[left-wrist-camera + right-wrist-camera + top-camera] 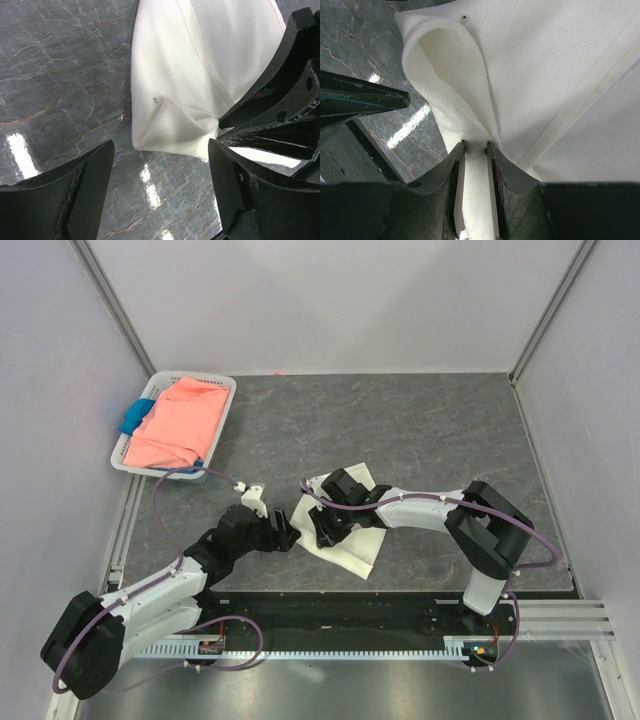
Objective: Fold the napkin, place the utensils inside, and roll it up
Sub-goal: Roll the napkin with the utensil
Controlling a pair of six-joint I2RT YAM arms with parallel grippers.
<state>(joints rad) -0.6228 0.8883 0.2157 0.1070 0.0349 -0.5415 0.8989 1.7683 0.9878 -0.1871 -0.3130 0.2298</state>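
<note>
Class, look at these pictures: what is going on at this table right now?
The right end effector pinches a raised fold of the off-white napkin, which lies on the grey table. The left end effector stands open beside the napkin's corner, holding nothing. No spoon is in view. A salmon-pink cloth and a blue cloth sit in the white basket at the far left.

far centre, far right: bare table (430,420), free passage
far left: basket (225,390) blocks
centre: left fingers (85,195) and right fingers (445,170) crowd napkin (352,555) left edge, narrow gap
near right: right arm (430,508) lies across
</note>
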